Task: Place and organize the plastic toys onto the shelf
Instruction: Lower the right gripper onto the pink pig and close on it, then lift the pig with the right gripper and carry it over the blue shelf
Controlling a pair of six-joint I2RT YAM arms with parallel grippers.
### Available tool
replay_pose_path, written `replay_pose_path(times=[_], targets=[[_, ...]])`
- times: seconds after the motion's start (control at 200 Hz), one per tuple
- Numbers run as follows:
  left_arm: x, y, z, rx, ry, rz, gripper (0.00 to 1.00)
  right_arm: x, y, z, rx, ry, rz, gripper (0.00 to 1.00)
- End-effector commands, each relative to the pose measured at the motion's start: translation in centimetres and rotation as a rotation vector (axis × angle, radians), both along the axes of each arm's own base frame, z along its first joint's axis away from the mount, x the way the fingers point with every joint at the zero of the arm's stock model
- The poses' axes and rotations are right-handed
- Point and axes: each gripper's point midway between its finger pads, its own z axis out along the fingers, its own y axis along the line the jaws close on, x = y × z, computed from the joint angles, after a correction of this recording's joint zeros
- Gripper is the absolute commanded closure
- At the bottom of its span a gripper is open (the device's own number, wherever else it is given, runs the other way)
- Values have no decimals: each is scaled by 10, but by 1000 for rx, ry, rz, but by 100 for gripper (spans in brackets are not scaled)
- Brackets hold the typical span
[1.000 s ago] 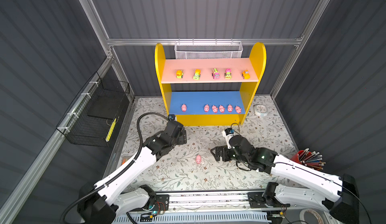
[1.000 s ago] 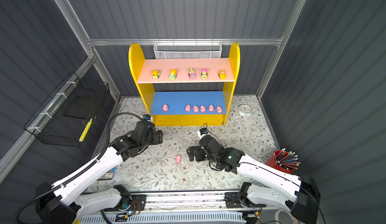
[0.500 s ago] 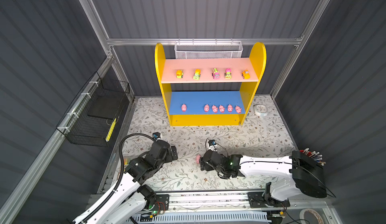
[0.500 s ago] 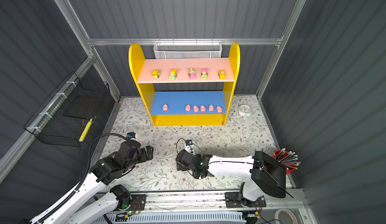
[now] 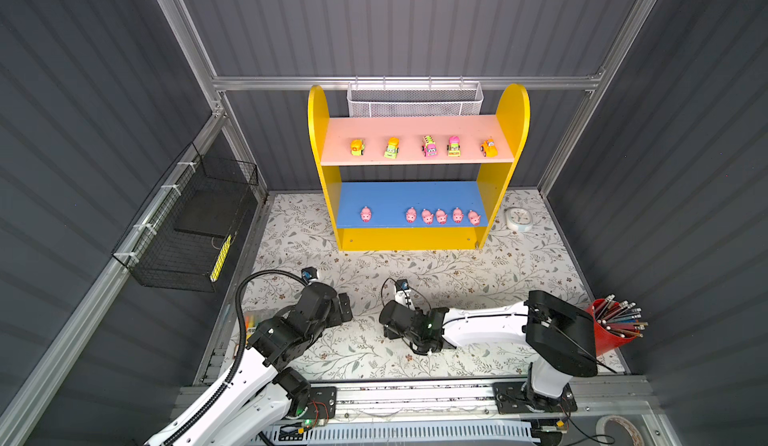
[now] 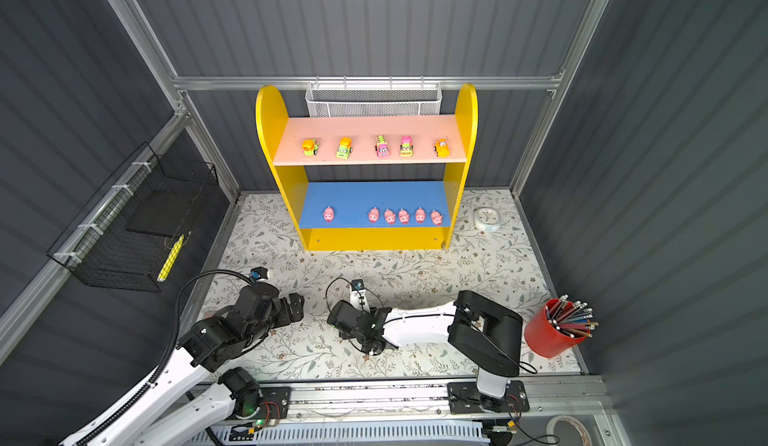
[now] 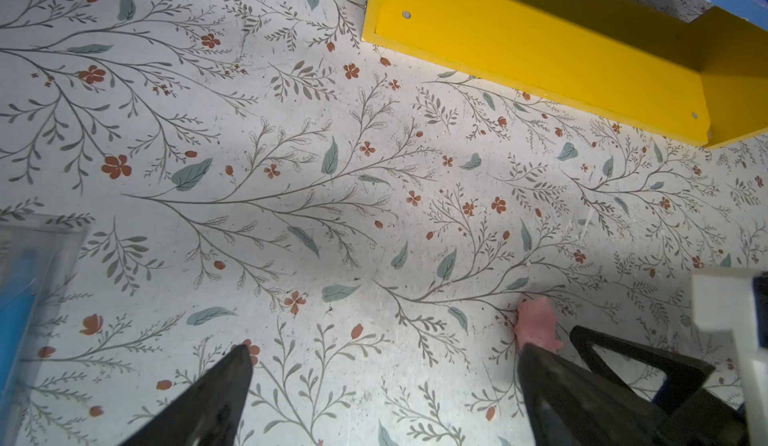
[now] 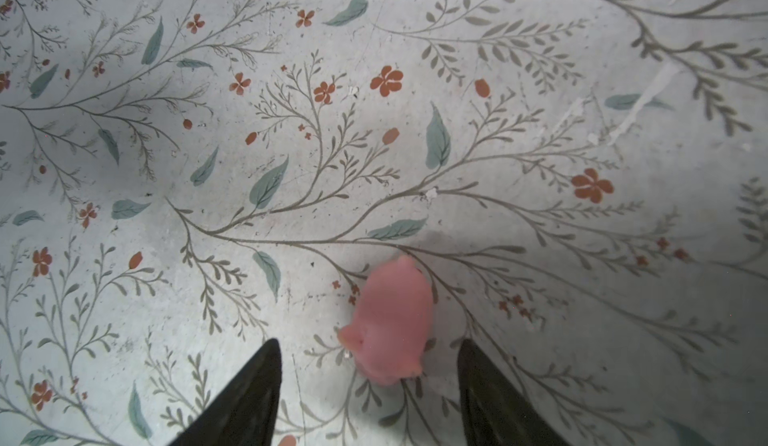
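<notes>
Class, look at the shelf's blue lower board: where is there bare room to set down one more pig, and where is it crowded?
Bare: the blue lower board between the lone pig and the row of five pigs; also the strip behind all the pigs. Crowded: the front right, where the five stand close together beside the right yellow side panel.

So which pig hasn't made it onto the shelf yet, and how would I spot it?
Start at the yellow shelf at the back, where six pink pigs line the blue lower board. Come forward over the flowered mat to the right gripper: the seventh pig lies on the mat between its open black fingers, the only one off the shelf.
</notes>
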Motion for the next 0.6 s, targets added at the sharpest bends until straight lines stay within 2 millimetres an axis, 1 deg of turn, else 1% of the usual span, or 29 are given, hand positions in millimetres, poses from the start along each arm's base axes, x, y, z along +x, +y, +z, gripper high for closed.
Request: replay_pose_path(times=[0.0,0.105,0.215,0.32,0.385,0.42,0.51,0.595], targets=[[-3,2,-10,11,22,7,0,3,4,-4,-13,-3,-18,38],[-3,3,-12,14,24,11,0,3,2,-13,-40,12,-29,43],[-4,3,-13,14,25,12,0,6,-4,-19,-67,17,-50,51],[-3,3,-13,16,23,14,0,8,-8,-21,-77,27,-57,61],[-2,4,-11,18,20,18,0,10,-9,-15,-84,20,-53,64],[-1,3,-11,19,20,16,0,12,-10,-9,-84,13,-51,66],[1,2,-6,21,12,14,0,21,-12,11,-81,-20,-44,68],[5,-1,-2,22,4,11,0,33,-15,32,-65,-39,-35,68]])
